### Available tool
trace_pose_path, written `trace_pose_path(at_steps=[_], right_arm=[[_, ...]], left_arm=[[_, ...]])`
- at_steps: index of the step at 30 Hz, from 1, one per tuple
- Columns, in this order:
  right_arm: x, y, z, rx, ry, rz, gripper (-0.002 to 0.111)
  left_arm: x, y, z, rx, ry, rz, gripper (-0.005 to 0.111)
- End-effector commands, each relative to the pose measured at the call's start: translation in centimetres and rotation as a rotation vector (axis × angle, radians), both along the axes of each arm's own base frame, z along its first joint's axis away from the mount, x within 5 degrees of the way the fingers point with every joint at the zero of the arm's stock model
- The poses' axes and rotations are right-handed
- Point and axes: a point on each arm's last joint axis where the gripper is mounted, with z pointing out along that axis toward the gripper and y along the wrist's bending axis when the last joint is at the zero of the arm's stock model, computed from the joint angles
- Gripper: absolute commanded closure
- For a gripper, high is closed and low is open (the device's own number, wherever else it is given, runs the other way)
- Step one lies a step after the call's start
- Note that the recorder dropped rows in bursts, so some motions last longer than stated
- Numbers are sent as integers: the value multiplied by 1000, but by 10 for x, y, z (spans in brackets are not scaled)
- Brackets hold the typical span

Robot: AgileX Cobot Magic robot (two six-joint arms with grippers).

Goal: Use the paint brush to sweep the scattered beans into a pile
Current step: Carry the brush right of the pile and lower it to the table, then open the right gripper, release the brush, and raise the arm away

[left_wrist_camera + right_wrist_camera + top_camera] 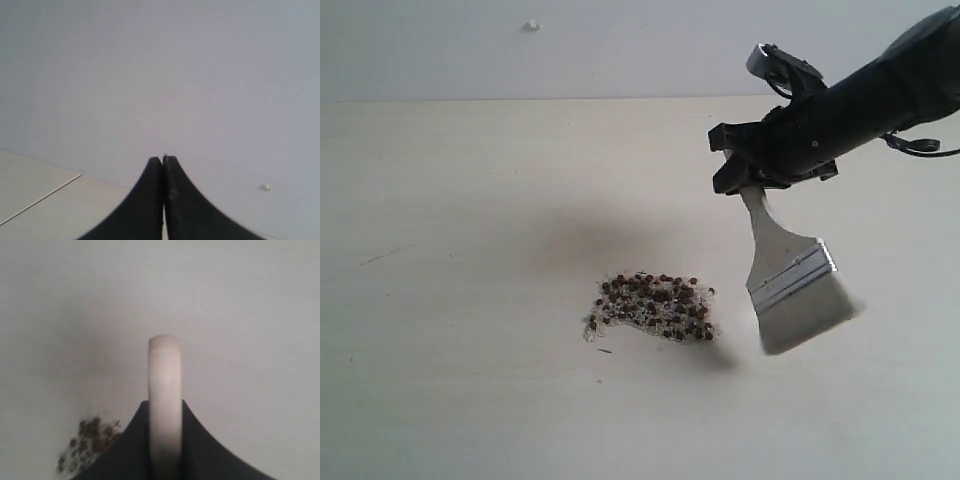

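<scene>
Nearest to us on the pale table (440, 400) lie the beans (655, 303). They are gathered into one loose patch with white grains (612, 322) mixed through it. The patch sits well short of the table's far edge and about midway across the stretch we can see.

Just to the right of the patch, and apart from it, hangs the paint brush (790, 285). Its pale bristles (808, 318) point down toward the table and are blurred, so we cannot tell whether their tips touch the surface. Above them sits the tilted silver ferrule (792, 272). The handle (756, 205) rises up and leftward into the right gripper (745, 183), whose jaws are closed narrowly on it. From that arm's wrist camera we see the handle edge-on, clamped between two dark fingers (202, 450), with the beans off to one side on the table.

Farther back, the table's far edge meets a plain light wall (620, 50), which carries a small white speck (531, 26). The left gripper (163, 161) does not show in the exterior view. Its own camera shows its jaws pressed together with nothing between them, facing the wall.
</scene>
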Motion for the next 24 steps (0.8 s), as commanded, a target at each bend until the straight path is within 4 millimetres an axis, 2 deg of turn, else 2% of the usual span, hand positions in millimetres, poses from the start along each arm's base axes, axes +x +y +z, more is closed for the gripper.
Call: trace_pose_path(at_steps=[1,8,13,17,19,21,24], right_arm=[[3,-9,-13,-47,-65,-131,108],[4,-18,-30,-90,-50,-275,108],[6,-22,-40,-145,-68,-265,107],[8,-24,-41,-174,-89,-272,91],[9,-26,-40,-185,-103,-290,76],[11,-28,-40,-197,-120,-306,71],[13,-31,-39,-214,-143,-339,69]], left_arm=[[-1,0,-1,-1,-2,3,107],[-1,0,-1,-1,-2,3,107],[-1,0,-1,-1,-2,3,107],[-1,0,-1,-1,-2,3,107],[-1,0,-1,-1,-2,3,107],[-1,0,-1,-1,-2,3,107],[-1,0,-1,-1,-2,3,107]])
